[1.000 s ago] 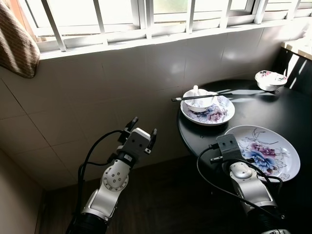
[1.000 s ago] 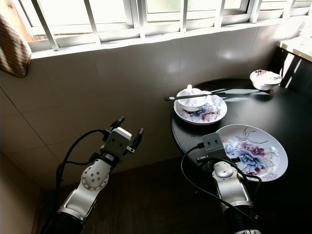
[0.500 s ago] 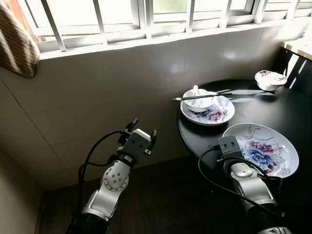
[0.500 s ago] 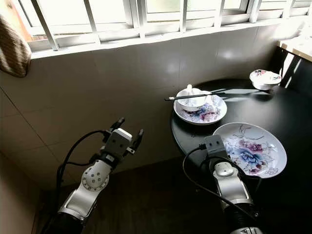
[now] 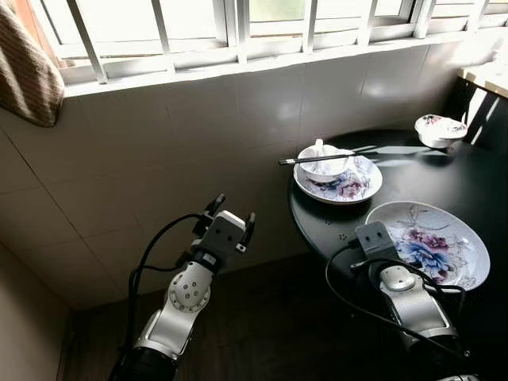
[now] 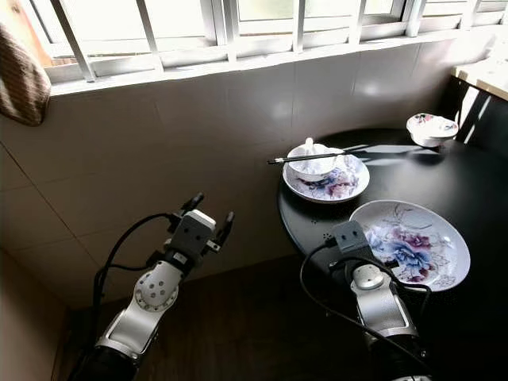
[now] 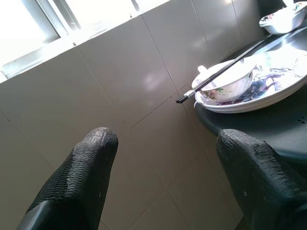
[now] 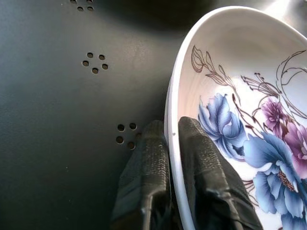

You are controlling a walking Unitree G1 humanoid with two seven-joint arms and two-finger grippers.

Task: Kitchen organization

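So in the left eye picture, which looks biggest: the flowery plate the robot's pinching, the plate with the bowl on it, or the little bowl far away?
1. Big flowered plate, pinched by the right gripper.
2. Plate under the bowl.
3. Small bowl at the back.

The big plate is nearest the camera, so part of its lead may be just nearness.

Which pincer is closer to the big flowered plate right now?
Right. The right pincer is shut on the big flowered plate at its near rim, one finger either side. The left pincer is open, off the black table's left edge, facing the tiled wall.
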